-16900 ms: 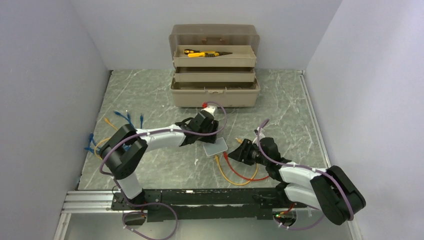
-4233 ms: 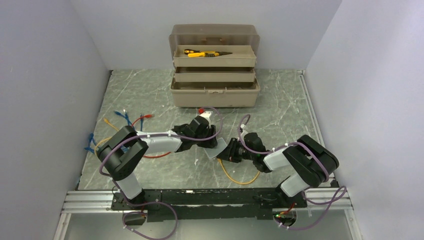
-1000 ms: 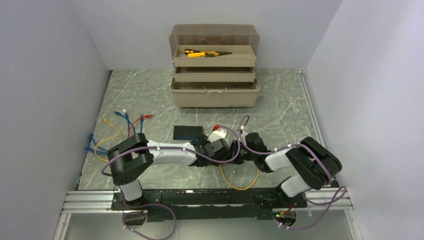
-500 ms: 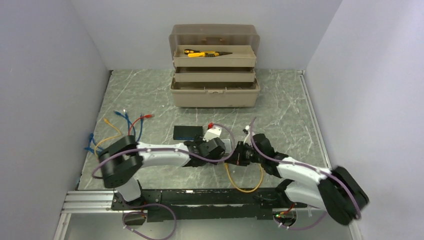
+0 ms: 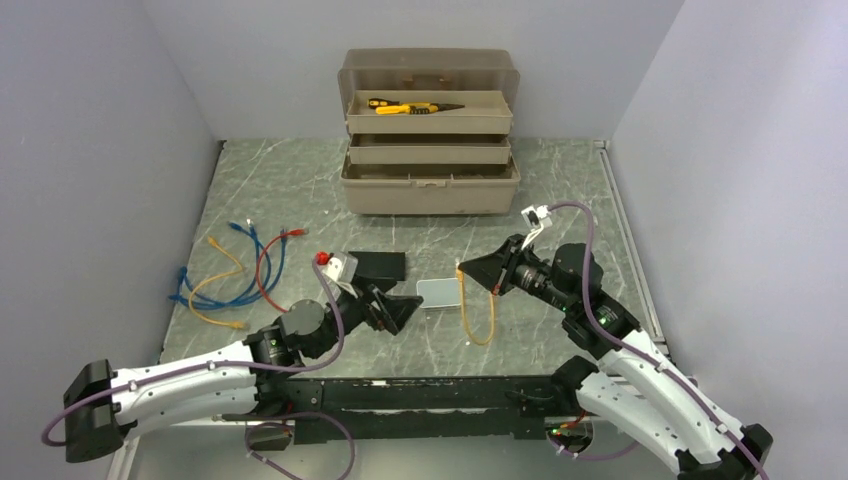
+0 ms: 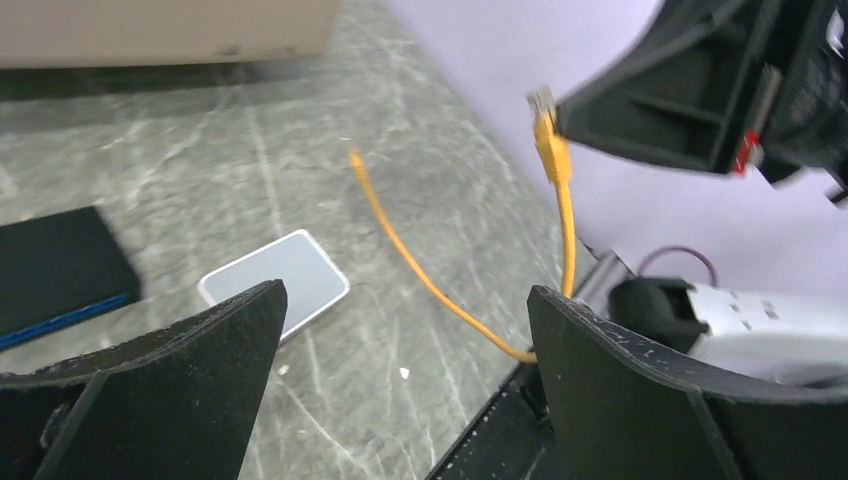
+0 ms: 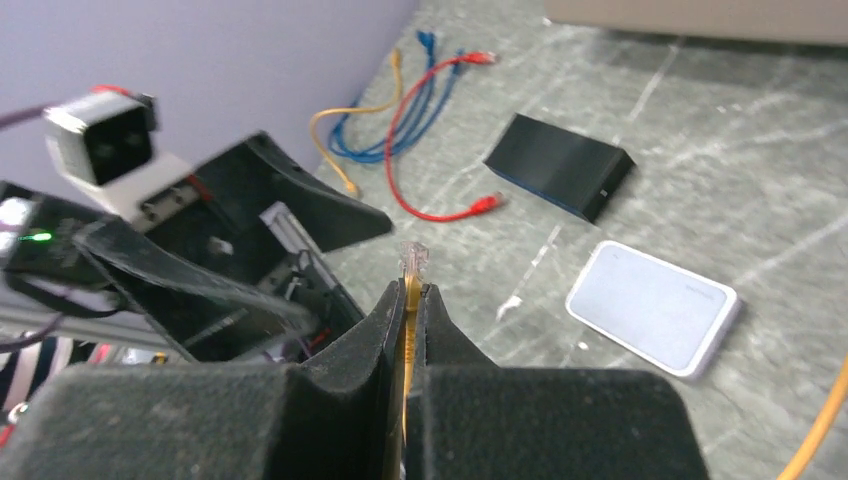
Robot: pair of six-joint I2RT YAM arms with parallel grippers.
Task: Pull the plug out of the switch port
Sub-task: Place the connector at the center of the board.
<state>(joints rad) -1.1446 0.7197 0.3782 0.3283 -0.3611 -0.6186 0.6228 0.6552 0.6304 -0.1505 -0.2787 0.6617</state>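
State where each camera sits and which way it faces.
Top external: above and behind the bases, looking down at the toolbox; both arms show.
Left wrist: on that arm, facing right through the open left claw toward the right claw.
Right wrist: on that arm, facing left along its shut claw gripping the yellow plug.
Wrist views share the white box and black switch.

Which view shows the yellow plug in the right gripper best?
Right wrist: the yellow plug pokes up, close and centred, from the shut right gripper. Left wrist shows it off-centre, from the side; top external, just a speck.
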